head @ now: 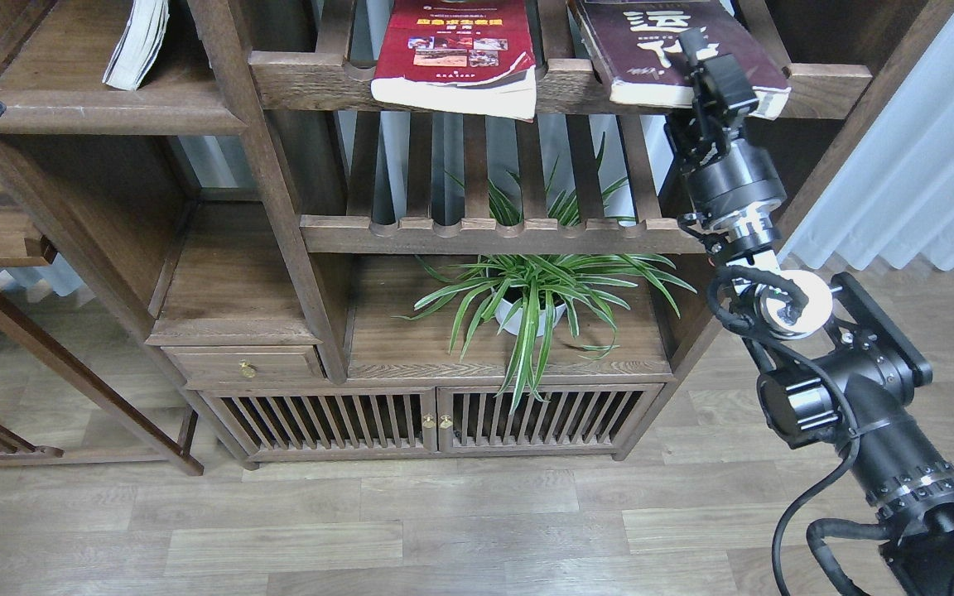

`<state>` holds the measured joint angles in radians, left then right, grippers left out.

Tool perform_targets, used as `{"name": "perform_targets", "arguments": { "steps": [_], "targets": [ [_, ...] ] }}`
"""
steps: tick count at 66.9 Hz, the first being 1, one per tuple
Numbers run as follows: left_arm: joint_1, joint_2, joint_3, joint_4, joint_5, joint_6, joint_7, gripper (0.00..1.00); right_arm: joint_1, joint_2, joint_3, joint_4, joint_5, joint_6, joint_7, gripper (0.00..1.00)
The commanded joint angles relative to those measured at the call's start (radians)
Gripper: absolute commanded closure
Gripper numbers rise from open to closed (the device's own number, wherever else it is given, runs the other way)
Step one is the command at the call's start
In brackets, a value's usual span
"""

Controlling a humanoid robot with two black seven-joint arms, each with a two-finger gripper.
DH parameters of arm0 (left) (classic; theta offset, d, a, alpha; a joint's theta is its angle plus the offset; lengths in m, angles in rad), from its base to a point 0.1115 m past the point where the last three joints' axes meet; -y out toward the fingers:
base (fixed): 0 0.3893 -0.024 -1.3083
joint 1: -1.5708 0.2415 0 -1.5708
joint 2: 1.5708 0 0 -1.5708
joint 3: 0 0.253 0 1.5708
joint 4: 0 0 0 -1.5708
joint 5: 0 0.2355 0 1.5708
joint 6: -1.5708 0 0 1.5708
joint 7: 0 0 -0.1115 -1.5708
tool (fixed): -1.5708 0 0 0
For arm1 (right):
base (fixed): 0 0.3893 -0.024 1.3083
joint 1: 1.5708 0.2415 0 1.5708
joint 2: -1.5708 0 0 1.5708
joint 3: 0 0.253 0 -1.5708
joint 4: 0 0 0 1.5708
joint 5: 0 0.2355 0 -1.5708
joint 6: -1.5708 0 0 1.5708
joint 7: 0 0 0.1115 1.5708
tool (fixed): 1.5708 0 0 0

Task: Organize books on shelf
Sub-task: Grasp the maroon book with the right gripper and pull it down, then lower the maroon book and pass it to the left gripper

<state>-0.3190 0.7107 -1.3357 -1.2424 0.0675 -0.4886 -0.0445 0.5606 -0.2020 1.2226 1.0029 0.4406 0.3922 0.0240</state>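
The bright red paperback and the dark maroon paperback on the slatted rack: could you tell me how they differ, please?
The bright red paperback shows small photos; the dark maroon paperback shows big white characters. The red one lies untouched; my right gripper is at the maroon one. Both overhang the slatted rack.

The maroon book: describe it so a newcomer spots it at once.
Start at the upper slatted rack of the wooden shelving unit. The maroon book lies flat at its right end, by the right gripper. Unlike the red book beside it, its cover carries big white characters.
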Motion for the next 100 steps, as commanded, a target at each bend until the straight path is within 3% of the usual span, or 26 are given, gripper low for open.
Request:
{"name": "perform_targets", "arguments": {
  "steps": [1,27,41,81,100],
  "targets": [
    [0.0,-0.008,0.0,0.0,0.0,0.0,0.001,0.01,-0.01,-0.004,0.001,0.0,0.003,0.001,-0.004,1.0],
    [0.063,-0.068,0.001,-0.014,-0.009,0.0,0.011,0.0,-0.192,-0.014,0.018,0.186,0.059,0.097,-0.022,1.0],
    [0.115,-0.112,0.006,-0.014,-0.009,0.0,0.011,0.0,-0.33,-0.025,0.014,0.272,0.073,0.097,-0.022,1.0],
    [0.196,-0.392,0.141,-0.015,-0.009,0.0,0.012,0.0,-0.581,0.029,-0.068,0.39,0.121,0.097,-0.024,1.0],
    [0.244,-0.537,0.19,-0.017,-0.009,0.0,0.012,0.0,-0.647,0.001,-0.176,0.395,0.109,0.097,-0.055,1.0]
  ]
}}
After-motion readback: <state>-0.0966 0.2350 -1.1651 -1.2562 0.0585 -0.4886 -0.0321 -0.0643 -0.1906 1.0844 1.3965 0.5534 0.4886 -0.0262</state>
